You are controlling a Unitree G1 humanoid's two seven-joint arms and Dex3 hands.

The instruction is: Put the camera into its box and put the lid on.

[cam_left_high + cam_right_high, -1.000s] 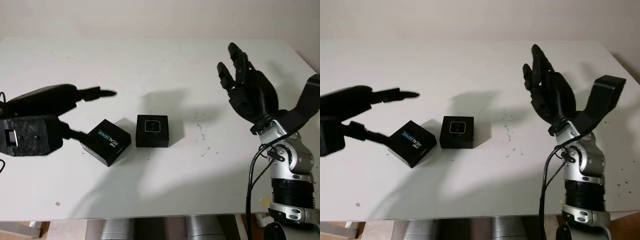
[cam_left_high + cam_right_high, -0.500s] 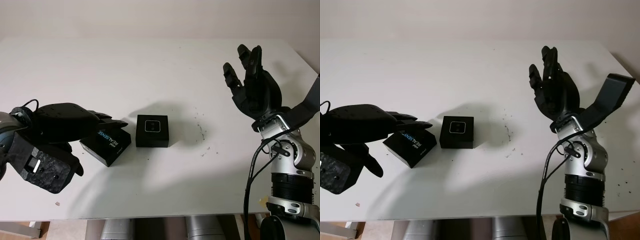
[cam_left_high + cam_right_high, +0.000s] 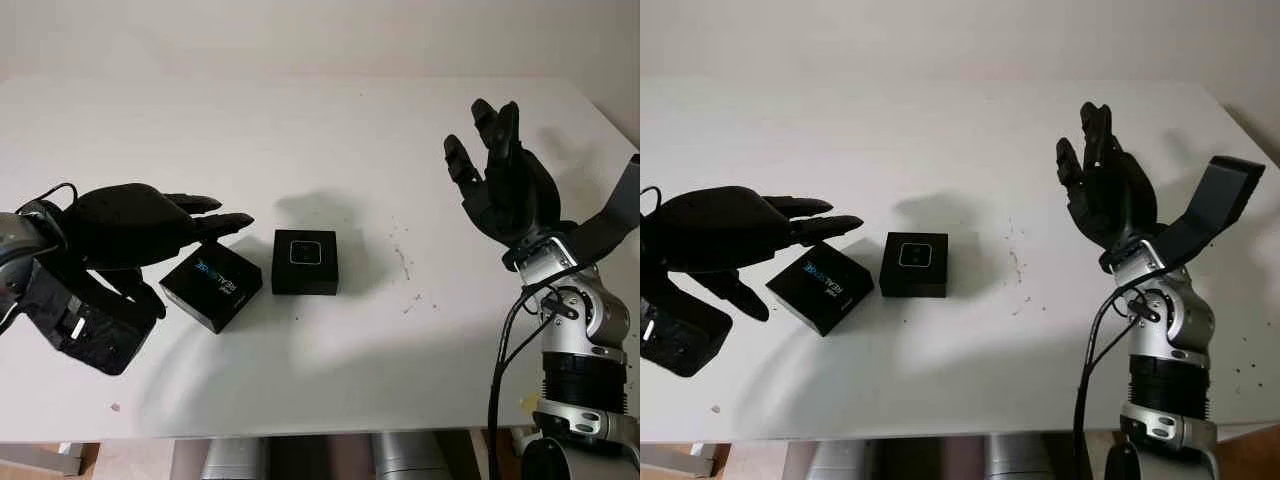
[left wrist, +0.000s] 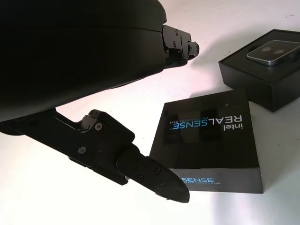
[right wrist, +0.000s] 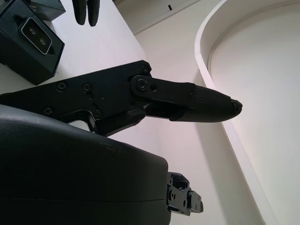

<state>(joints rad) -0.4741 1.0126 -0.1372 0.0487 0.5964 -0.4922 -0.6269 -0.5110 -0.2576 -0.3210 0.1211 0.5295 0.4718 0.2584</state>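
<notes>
Lid beside the open box, both hands empty

The left hand (image 3: 150,225), open, hovers over the lid (image 3: 212,283), fingertips past its far edge. The left wrist view reads "intel REALSENSE" on the lid's top, partly readable from the head. Just right, the camera (image 3: 304,251) sits in its box (image 3: 305,270) on the white surface (image 3: 320,140). The right hand (image 3: 505,180) is open, raised well right.
</notes>
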